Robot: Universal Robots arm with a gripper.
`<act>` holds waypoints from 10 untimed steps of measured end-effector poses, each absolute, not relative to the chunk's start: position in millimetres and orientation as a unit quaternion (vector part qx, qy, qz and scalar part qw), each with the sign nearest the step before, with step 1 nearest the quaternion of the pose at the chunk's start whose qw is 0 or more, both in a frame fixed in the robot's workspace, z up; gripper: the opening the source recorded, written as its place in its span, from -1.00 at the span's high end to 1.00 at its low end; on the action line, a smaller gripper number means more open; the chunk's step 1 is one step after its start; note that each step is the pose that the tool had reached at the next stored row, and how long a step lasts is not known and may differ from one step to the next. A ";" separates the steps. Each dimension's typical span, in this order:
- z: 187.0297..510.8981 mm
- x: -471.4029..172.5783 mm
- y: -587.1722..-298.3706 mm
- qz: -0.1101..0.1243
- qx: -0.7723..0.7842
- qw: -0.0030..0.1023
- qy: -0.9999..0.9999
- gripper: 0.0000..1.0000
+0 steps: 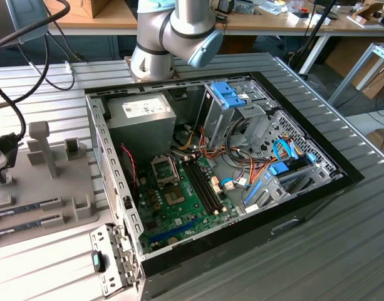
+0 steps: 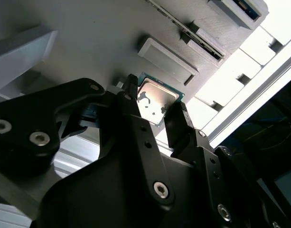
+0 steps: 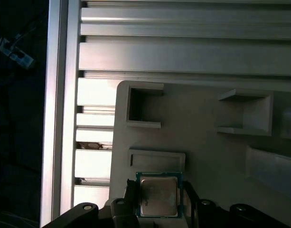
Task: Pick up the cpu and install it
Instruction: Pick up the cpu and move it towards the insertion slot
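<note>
The cpu (image 2: 156,100) is a small square chip with a silvery top and a thin green rim, and it lies over the pale grey parts holder (image 3: 207,152). In both wrist views my gripper (image 3: 158,199) has one black finger (image 2: 131,92) against each of two opposite edges of the cpu (image 3: 158,195), shut on it. The open computer case (image 1: 292,219) lies in the middle of the exterior view. Its green motherboard (image 1: 179,207) carries the square cpu socket (image 1: 163,168) below the grey power-supply box (image 1: 141,119).
The grey parts holder (image 1: 54,188) sits at the exterior view's left, with upright posts and slots that hold memory sticks (image 1: 16,210). The arm's base (image 1: 173,37) stands behind the case. Drive cages and cables (image 1: 242,125) fill the case's right half. Black cables (image 1: 16,106) hang at the left.
</note>
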State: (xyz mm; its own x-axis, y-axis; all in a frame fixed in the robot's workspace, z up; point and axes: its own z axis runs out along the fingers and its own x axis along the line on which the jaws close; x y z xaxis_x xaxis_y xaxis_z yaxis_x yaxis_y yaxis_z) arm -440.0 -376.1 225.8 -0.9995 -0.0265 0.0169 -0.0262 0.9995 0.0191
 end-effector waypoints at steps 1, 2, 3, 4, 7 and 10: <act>226.6 -440.0 -376.1 -0.009 0.013 0.009 -1.000 0.05; 228.2 -440.0 -376.1 -0.009 0.013 0.009 -1.000 0.05; 229.5 -440.0 -376.1 -0.009 0.013 0.009 -1.000 0.05; 231.3 -440.0 -376.1 -0.009 0.013 0.009 -1.000 0.05; 235.2 -440.0 -376.1 -0.009 0.013 0.009 -1.000 0.05; 238.0 -440.0 -376.1 -0.009 0.013 0.009 -1.000 0.05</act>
State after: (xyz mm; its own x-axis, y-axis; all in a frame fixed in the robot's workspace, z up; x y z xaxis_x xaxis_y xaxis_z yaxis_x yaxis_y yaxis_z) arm -440.0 -376.1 238.0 -0.9995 -0.0265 0.0168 -0.0262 0.9995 0.0192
